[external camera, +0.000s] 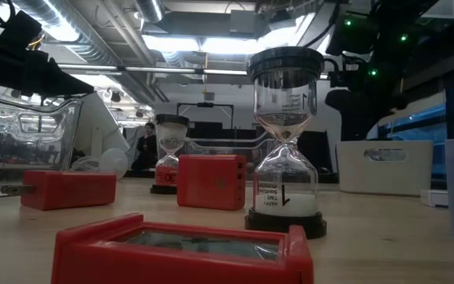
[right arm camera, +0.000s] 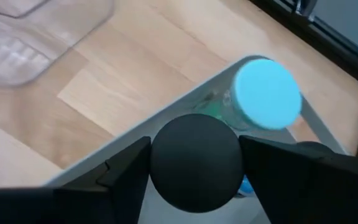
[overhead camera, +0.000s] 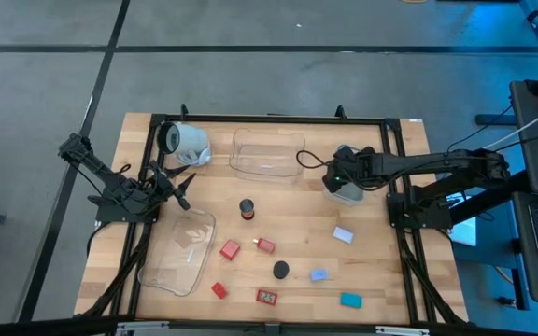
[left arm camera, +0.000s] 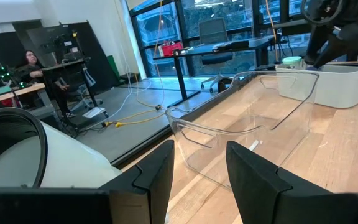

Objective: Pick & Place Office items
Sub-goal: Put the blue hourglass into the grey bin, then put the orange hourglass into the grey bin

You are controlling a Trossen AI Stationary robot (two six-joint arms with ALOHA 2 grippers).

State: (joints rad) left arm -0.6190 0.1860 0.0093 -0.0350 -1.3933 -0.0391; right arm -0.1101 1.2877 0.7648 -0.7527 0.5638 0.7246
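Right tool [right arm camera: 194,163] pinching black-capped sand timer [right arm camera: 195,160], directly above grey tub [overhead camera: 346,193] rim; teal-topped sand timer already inside. Left tool [left arm camera: 199,168] narrow gap, empty, beside white mug [overhead camera: 187,143], farther from tub.

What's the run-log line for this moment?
right gripper: shut on black-capped sand timer, over grey tub | left gripper: idle near mug | loose items on table

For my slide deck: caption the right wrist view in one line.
Right gripper holds a black-capped sand timer over the grey tub, beside a teal-capped one.
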